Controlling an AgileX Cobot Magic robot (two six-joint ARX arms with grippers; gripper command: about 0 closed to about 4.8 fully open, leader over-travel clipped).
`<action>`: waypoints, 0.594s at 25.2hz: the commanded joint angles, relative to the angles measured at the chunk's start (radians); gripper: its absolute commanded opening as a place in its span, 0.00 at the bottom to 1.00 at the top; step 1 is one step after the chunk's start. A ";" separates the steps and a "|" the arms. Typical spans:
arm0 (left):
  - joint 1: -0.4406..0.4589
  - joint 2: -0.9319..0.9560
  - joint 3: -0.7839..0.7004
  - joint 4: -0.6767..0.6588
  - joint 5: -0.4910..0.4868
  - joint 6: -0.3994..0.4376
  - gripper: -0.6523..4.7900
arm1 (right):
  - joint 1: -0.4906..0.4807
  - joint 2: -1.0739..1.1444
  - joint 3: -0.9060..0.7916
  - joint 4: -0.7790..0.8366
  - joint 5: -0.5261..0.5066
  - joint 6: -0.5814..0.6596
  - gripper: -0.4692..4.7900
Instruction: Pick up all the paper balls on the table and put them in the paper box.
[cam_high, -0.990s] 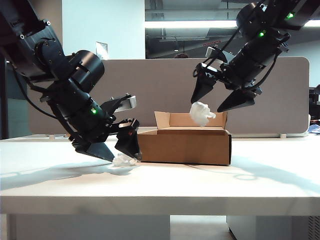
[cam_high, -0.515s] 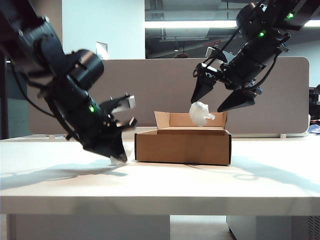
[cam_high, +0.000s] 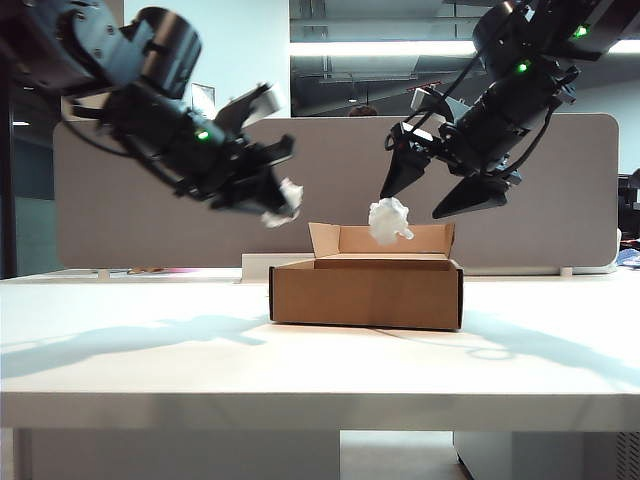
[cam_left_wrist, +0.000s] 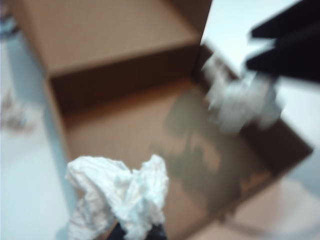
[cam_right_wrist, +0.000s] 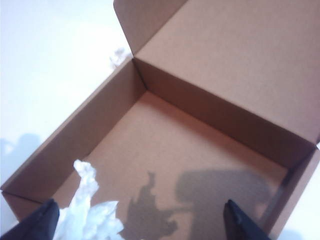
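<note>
The table (cam_high: 320, 365) is seen nearest, with the open paper box (cam_high: 366, 291) set on it. A paper ball (cam_high: 288, 197) is clamped in the left gripper (cam_high: 281, 205), up beside the box. Another ball (cam_high: 388, 221) is seen in mid-air over the box, stuck to one fingertip of the wide-open right gripper (cam_high: 432, 192).

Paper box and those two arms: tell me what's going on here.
Both arms are clearing crumpled paper into the paper box. The left gripper is shut on a paper ball, held up in the air just left of the box. The right gripper hangs open above the box, and a second paper ball is stuck to one of its fingertips, over the open box. The box floor looks bare so far.
</note>
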 joint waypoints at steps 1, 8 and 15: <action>-0.015 0.074 0.104 0.010 -0.010 0.000 0.11 | 0.002 -0.006 0.006 0.038 0.001 0.003 1.00; -0.044 0.232 0.293 -0.113 -0.007 -0.003 0.11 | 0.002 -0.006 0.008 0.050 0.011 0.003 1.00; -0.048 0.290 0.433 -0.327 -0.003 -0.003 0.59 | 0.002 -0.006 0.008 0.054 0.028 0.003 1.00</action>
